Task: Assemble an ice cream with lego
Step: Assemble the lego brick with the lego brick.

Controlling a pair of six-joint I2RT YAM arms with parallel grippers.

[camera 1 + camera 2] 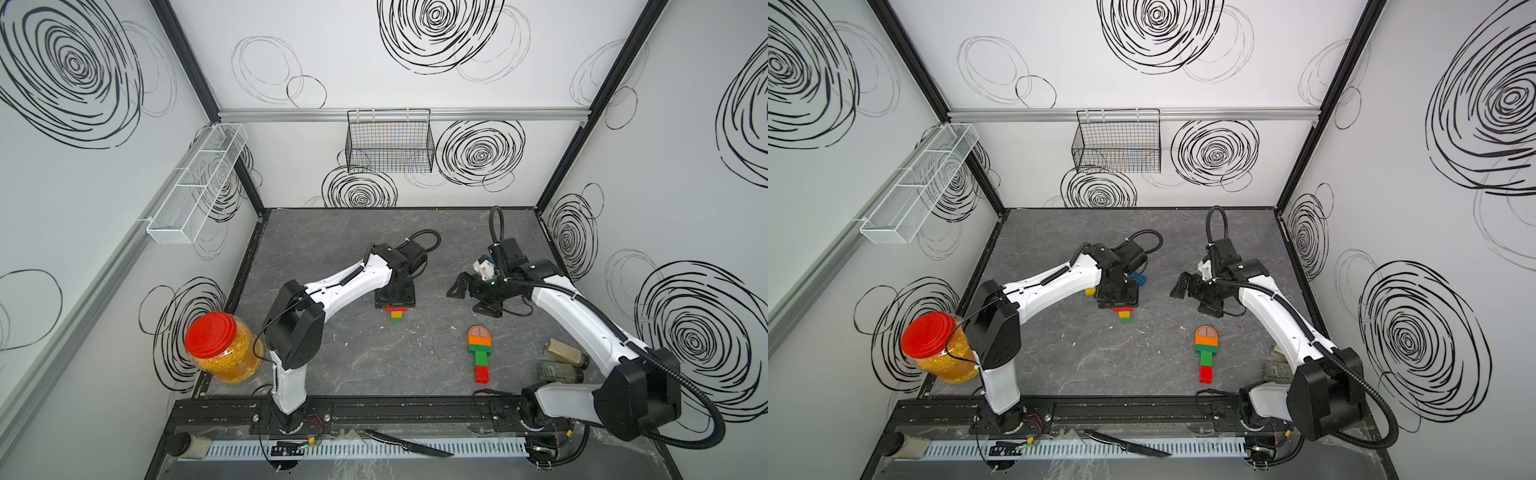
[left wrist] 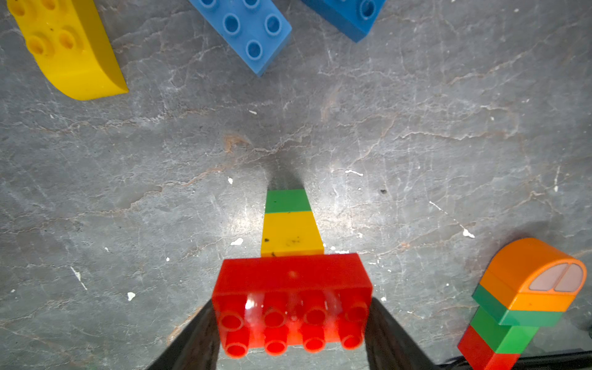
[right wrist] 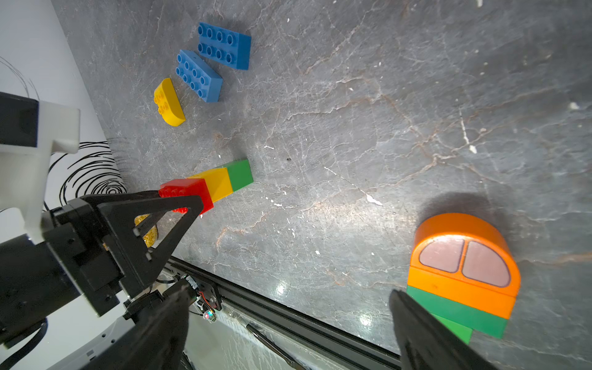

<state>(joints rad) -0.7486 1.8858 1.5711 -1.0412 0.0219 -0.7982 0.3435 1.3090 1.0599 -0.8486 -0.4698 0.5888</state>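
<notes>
Now holding the red brick

Your left gripper (image 2: 291, 323) is clamped, half-wide, on the red brick (image 2: 291, 278) topping the small stack (image 1: 396, 314) mid-table (image 1: 332, 257). Your right gripper (image 3: 288, 326) gapes wide and empty near the orange-topped stack (image 1: 480, 353), which lies flat.

Top views overlook the table (image 1: 332, 232); wrist views closely share the lego (image 2: 291, 278).

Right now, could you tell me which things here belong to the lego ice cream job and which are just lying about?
Job: red-yellow-green stack, orange-topped stack, blue brick, second blue brick, yellow rounded brick.
Lying about: red-lidded jar, knife, pale bottle, dark bottle.
</notes>
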